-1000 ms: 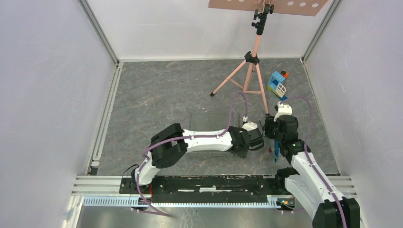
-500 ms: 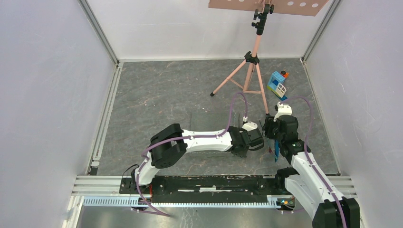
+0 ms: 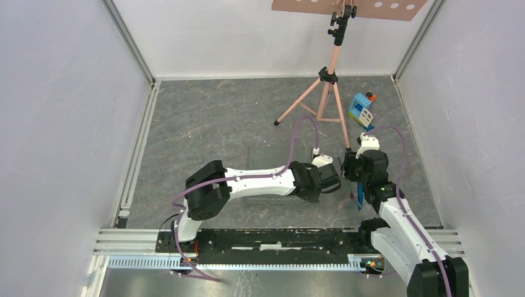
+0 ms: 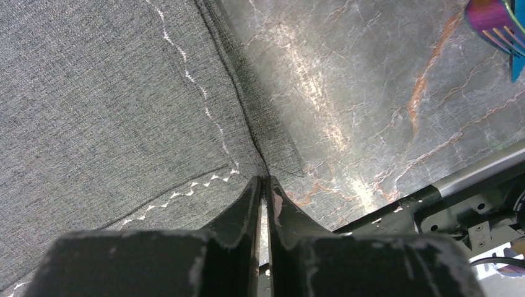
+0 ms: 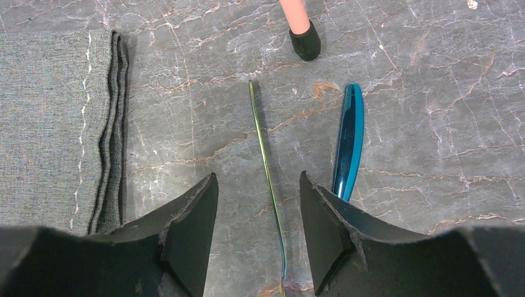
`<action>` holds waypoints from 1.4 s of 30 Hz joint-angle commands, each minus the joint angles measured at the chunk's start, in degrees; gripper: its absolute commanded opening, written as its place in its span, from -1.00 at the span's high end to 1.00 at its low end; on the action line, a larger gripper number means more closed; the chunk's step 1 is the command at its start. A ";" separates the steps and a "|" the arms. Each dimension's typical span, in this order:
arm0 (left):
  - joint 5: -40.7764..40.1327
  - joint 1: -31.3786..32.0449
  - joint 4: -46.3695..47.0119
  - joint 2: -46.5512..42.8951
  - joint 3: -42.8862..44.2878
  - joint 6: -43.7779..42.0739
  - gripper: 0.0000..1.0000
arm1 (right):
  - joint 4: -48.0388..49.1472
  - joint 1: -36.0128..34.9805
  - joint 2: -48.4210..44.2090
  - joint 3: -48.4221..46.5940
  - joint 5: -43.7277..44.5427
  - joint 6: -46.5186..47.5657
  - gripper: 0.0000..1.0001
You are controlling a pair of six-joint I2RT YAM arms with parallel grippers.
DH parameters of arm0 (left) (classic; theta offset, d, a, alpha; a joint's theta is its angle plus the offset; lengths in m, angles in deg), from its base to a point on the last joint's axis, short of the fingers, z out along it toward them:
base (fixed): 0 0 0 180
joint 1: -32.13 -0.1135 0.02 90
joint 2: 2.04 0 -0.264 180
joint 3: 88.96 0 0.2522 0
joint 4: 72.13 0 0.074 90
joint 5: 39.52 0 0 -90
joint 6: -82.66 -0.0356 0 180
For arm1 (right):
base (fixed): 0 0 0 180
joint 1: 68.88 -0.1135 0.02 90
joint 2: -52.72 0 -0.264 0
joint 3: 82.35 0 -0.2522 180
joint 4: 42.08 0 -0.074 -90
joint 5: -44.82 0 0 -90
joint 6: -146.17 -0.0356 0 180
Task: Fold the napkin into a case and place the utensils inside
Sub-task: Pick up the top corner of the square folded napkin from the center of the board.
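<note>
The dark grey napkin lies folded on the floor, mostly under my left arm. In the left wrist view the napkin fills the left side, and my left gripper is shut on its stitched corner edge. My right gripper stands open just above the floor, right of the napkin's layered edge. Between its fingers lies one thin teal utensil, seen edge-on. A second blue utensil lies just right of the right finger. Utensil heads show at the left wrist view's top right.
A pink tripod stands behind the arms, one rubber foot close ahead of my right gripper. A blue-and-white toy block house sits at the back right. White walls enclose the floor, and a metal rail runs along the near edge.
My left jaws have closed onto the napkin's edge, and the left arm's elbow has shifted left. The right arm has not moved.
</note>
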 commanded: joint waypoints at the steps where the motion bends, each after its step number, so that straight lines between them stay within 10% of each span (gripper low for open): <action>1: 2.31 -0.93 3.64 -3.50 -2.14 -0.28 0.68 | 2.74 0.08 0.20 0.10 -0.95 0.76 -0.14; 22: 2.34 -0.12 2.35 1.55 -0.06 -1.54 0.15 | 3.21 0.16 1.05 0.31 -2.33 0.92 -0.14; 42: -0.77 -0.13 0.05 2.20 1.75 -2.04 0.68 | 3.16 0.11 1.15 0.25 -2.79 1.02 -0.13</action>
